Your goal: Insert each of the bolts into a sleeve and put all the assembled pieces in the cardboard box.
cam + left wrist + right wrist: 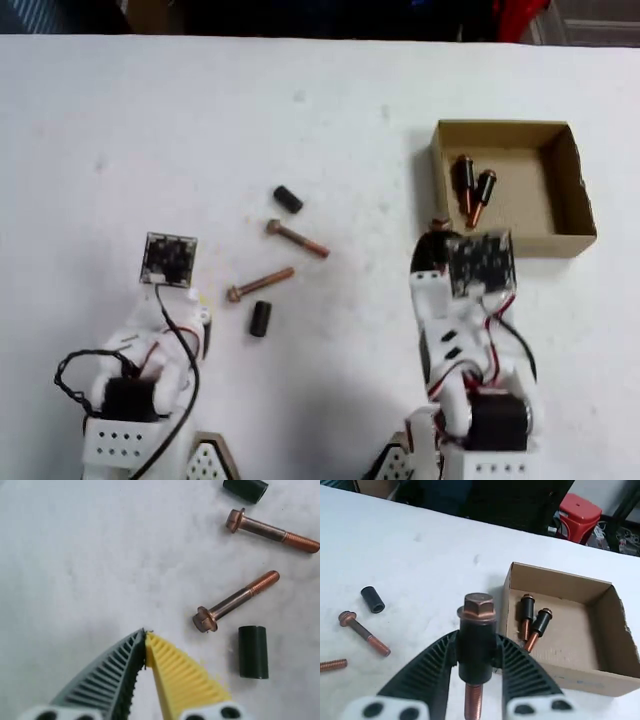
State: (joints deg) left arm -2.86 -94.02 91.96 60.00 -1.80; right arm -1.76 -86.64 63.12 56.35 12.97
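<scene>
My right gripper (476,652) is shut on an assembled piece (477,645), a copper bolt standing upright inside a black sleeve. It sits beside the near left corner of the cardboard box (560,236) (605,675), which holds two assembled pieces (473,187) (532,621). Two loose copper bolts (297,239) (260,284) and two black sleeves (288,199) (261,318) lie on the white table between the arms. My left gripper (145,632) is shut and empty, hovering left of the nearer bolt (234,601) and nearer sleeve (253,651).
The white table (320,110) stretches wide behind the parts. A red item (579,511) and dark clutter stand past the table's far edge. Cables hang off both arm bases near the front edge.
</scene>
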